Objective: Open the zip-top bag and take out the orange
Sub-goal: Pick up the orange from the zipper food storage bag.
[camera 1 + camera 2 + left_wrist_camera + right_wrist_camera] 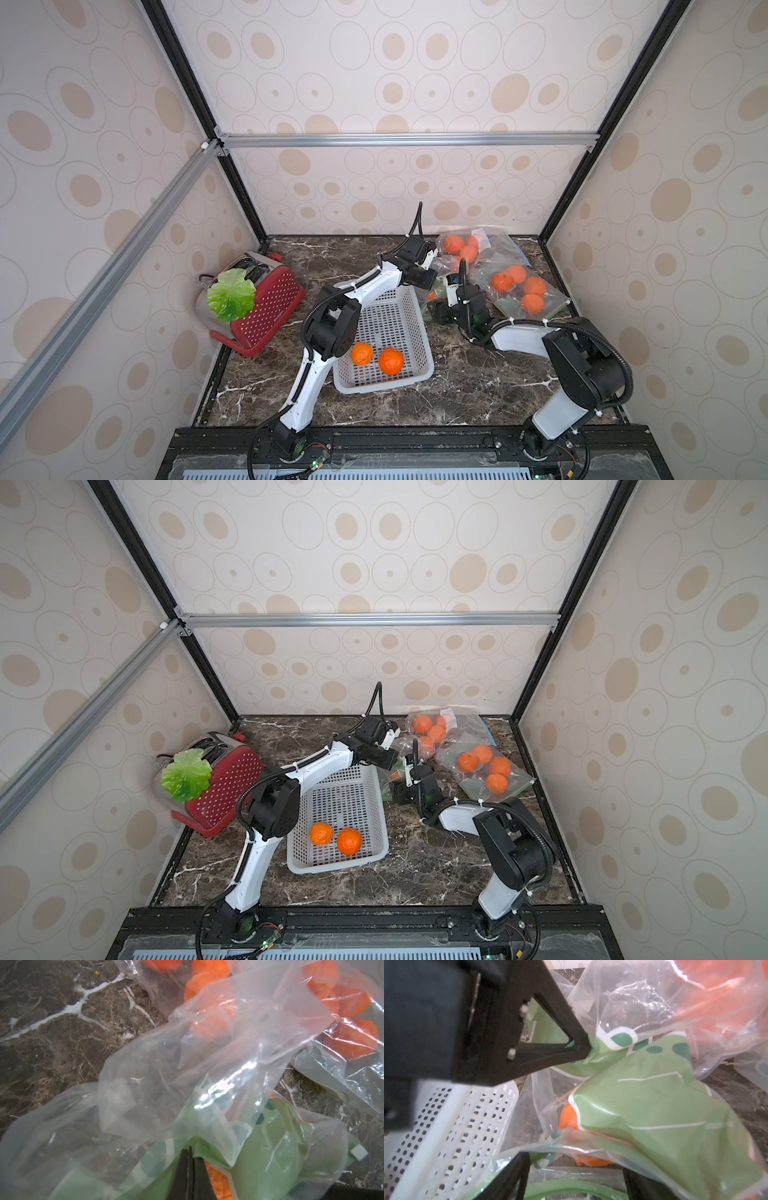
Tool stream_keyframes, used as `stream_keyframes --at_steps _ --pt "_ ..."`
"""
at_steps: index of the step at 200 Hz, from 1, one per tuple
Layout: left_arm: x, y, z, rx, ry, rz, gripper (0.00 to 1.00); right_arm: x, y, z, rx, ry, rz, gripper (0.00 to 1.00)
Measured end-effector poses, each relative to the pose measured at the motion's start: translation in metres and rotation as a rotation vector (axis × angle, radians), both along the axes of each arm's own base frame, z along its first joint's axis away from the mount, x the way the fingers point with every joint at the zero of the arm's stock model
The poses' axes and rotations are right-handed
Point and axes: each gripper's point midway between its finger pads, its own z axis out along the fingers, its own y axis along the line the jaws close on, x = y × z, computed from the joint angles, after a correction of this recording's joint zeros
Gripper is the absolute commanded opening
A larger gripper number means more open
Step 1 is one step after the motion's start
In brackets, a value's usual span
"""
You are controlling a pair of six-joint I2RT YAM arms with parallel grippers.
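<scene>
Around both sets of fingers the room is running tight. Just beside the left gripper [588,1051] the perforated wall of the white basket [446,1126] is standing, and the right gripper [575,1182] is hovering close to that same wall. Beyond the fingers, toward the back wall, two more clear bags of fruit are crowding the table. A four-orange bag [523,291] is lying just past the right gripper, and a farther bag [463,247] is lying near the table's back edge. Behind the right gripper, toward the robot's base, the bare marble table [478,386] is lying open, the widest free stretch in both top views. Well away from the left fingers, past the basket, a red toaster [270,307] is sitting with a lettuce leaf [230,294] on it.

The left gripper's fingers [182,1167] are pressing together, pinching a fold of the zip-top bag [654,1115], with the green-printed film bunching at their tips. The right gripper's fingers [508,1178] are standing wide apart, with the bag's clear rim lying loosely between them. Whether either pad is touching the film I cannot tell. The orange [568,1118] is sitting inside the bag, between the two grippers, showing through the clear plastic beside the green print. Two loose oranges [361,353] are resting in the basket, back from both sets of fingers.
</scene>
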Motion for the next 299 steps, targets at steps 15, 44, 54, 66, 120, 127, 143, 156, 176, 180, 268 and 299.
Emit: stream_keyframes --at_steps 15,44,54,66,120,127,143,156,176,180,268,299 --pt "0.0 0.0 0.0 -0.001 0.001 0.0 0.0 0.006 0.003 -0.002 -0.014 0.01 0.004 0.74" --pt "0.003 0.002 0.0 -0.002 -0.002 0.007 0.0 0.019 0.007 -0.008 -0.046 0.037 0.001 0.76" --pt "0.003 0.003 0.001 -0.005 -0.001 0.007 0.0 0.021 0.008 -0.011 -0.058 0.045 0.004 0.76" --pt "0.003 0.003 0.001 -0.005 -0.001 0.007 0.0 0.022 0.008 -0.018 -0.074 0.06 0.009 0.76" --pt "0.003 0.003 0.0 -0.003 -0.003 0.003 0.0 0.005 0.002 -0.018 -0.11 0.066 0.048 0.81" --pt "0.003 0.003 0.0 -0.003 -0.003 0.002 0.0 0.001 0.001 -0.013 -0.106 0.057 0.059 0.82" --pt "0.003 0.003 0.0 -0.003 -0.003 0.0 0.0 -0.006 0.002 0.002 -0.095 0.025 0.089 0.83" --pt "0.003 0.003 0.0 -0.004 -0.003 -0.001 0.0 -0.011 0.004 0.013 -0.087 -0.003 0.127 0.82" --pt "0.003 0.003 0.0 -0.004 -0.003 -0.001 0.0 -0.018 0.006 0.019 -0.099 -0.028 0.185 0.77" --pt "0.003 0.003 0.0 -0.004 -0.003 -0.001 0.0 -0.019 0.006 0.018 -0.108 -0.029 0.198 0.76" --pt "0.003 0.002 0.0 -0.006 -0.004 -0.002 0.0 -0.025 -0.023 -0.004 -0.148 0.074 0.213 0.3" --pt "0.003 0.002 0.0 -0.006 -0.004 -0.002 0.0 -0.026 -0.026 -0.007 -0.147 0.092 0.19 0.27"
